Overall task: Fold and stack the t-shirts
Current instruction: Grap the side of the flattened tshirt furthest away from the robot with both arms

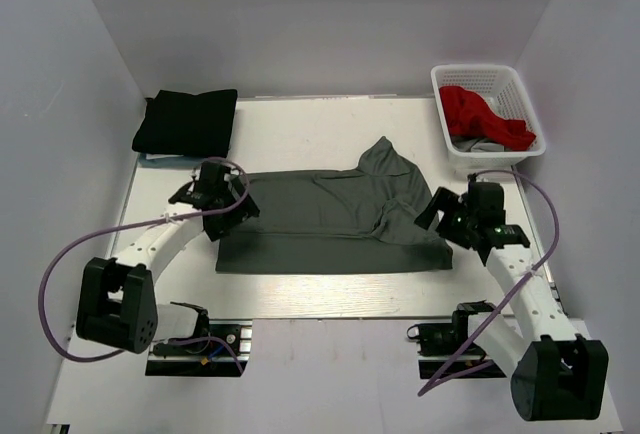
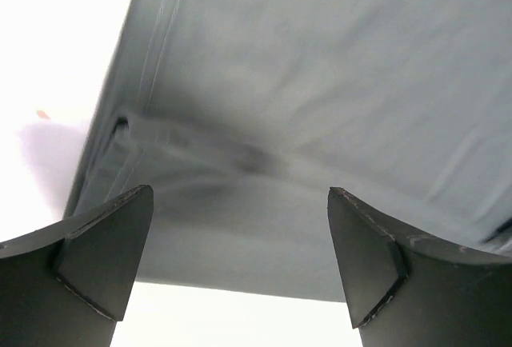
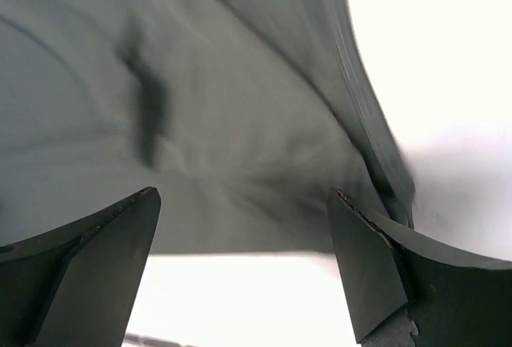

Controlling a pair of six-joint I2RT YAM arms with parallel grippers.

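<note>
A dark grey t-shirt (image 1: pixel 330 222) lies spread across the middle of the table, folded lengthwise, with a sleeve sticking up at the back right. It fills the left wrist view (image 2: pixel 320 83) and the right wrist view (image 3: pixel 160 107). My left gripper (image 1: pixel 222 206) is open and empty at the shirt's left edge. My right gripper (image 1: pixel 447 216) is open and empty at the shirt's right edge. A black t-shirt (image 1: pixel 187 121) lies folded at the back left. A red t-shirt (image 1: pixel 484 117) lies crumpled in the basket.
A white mesh basket (image 1: pixel 478 76) stands at the back right, with a grey cloth under the red one. White walls close in the table on three sides.
</note>
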